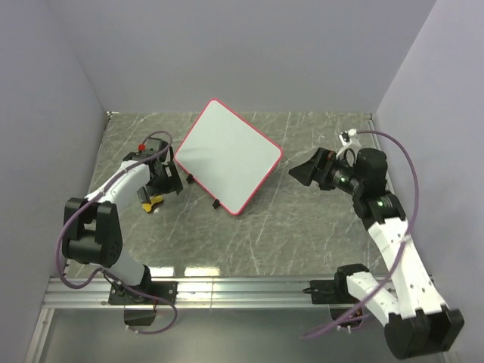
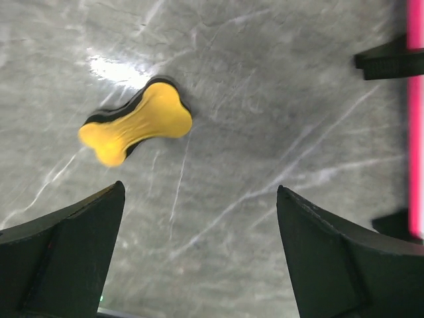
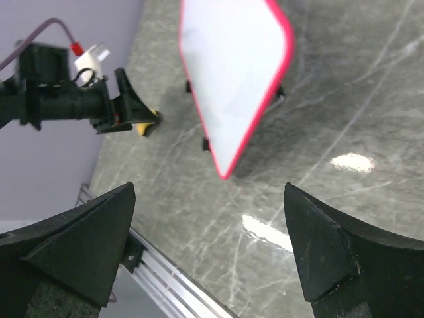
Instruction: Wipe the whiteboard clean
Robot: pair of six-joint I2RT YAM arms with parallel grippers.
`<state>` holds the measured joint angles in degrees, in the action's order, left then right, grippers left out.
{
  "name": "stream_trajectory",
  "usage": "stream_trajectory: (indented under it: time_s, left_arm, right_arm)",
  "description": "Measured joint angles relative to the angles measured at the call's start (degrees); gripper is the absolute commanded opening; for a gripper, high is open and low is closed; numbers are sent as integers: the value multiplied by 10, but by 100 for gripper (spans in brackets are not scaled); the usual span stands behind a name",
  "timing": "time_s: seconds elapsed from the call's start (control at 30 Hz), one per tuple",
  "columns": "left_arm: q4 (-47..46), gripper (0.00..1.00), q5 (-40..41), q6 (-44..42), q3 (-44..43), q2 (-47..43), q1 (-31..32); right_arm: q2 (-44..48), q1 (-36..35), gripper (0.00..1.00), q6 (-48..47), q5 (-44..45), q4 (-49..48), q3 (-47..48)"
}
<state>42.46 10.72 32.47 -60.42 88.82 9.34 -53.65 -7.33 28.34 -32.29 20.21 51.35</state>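
Note:
The whiteboard (image 1: 228, 154), white with a thin pink-red frame and two small black feet, stands tilted at the middle of the table. It also shows in the right wrist view (image 3: 232, 76), and its pink edge shows in the left wrist view (image 2: 416, 132). The small yellow eraser (image 1: 153, 203) lies on the table left of the board; in the left wrist view (image 2: 136, 123) it lies ahead of the fingers. My left gripper (image 2: 200, 192) is open and empty, just above the eraser (image 1: 162, 181). My right gripper (image 1: 300, 173) is open and empty, to the right of the board (image 3: 209, 192).
Grey marble table top (image 1: 302, 227) between lilac walls. An aluminium rail (image 1: 234, 291) with both arm bases runs along the near edge. The left arm (image 3: 59, 99) shows in the right wrist view.

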Motion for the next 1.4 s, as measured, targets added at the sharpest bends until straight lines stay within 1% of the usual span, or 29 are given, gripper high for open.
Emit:
stream_trajectory:
  time_s: [0.1,0.17,0.27,0.33,0.4,0.47,0.5,0.6,0.73,0.83,0.97,1.03,1.07,1.13,1.2,1.23,1.27,1.4]
  left_arm:
    - [44,98,4,7,-36,-18,1]
    - [73,95,5,20,-64,-56,5]
    - [83,91,2,48,-78,-151,26]
    - [75,89,-6,62,-73,-244,56]
    - [64,89,-22,72,-58,-335,81]
    - [71,93,-45,79,-54,-421,92]
    - [71,100,-54,80,-55,-446,92]
    - [78,99,-82,87,-68,-508,92]
    - [96,99,-98,89,-105,-527,92]
    - [107,99,-98,88,-127,-518,92]
    - [109,99,-86,80,-131,-503,92]
    - [106,97,-72,74,-130,-496,92]
    - [100,94,-62,71,-127,-495,92]
    - [76,88,-42,64,-109,-501,92]
    - [54,86,-21,57,-87,-508,92]
    - [38,96,-5,50,-70,-511,92]
    - [31,99,0,45,-63,-513,92]
    - [-57,99,19,2,10,-534,92]
  right_arm:
    - [60,-11,100,12,4,14,0]
    - [99,-19,100,20,4,20,-3]
    - [177,-26,100,34,4,28,-24]
    - [216,-27,100,38,3,47,-29]
    - [240,-27,100,38,-1,61,-23]
    - [245,-27,100,37,-1,84,-3]
    - [246,-27,100,36,-1,94,6]
    - [256,-27,100,33,2,126,34]
    - [303,-27,100,35,4,154,46]
    - [328,-27,100,38,3,173,46]
    - [342,-28,100,35,11,209,46]
    - [343,-28,100,30,17,234,47]
    - [344,-28,100,27,20,245,47]
    - [347,-28,100,25,25,261,45]
    - [354,-28,100,24,28,270,42]
    - [359,-28,100,24,28,271,37]
    - [363,-28,100,25,28,273,32]
    - [367,-28,100,24,29,278,10]
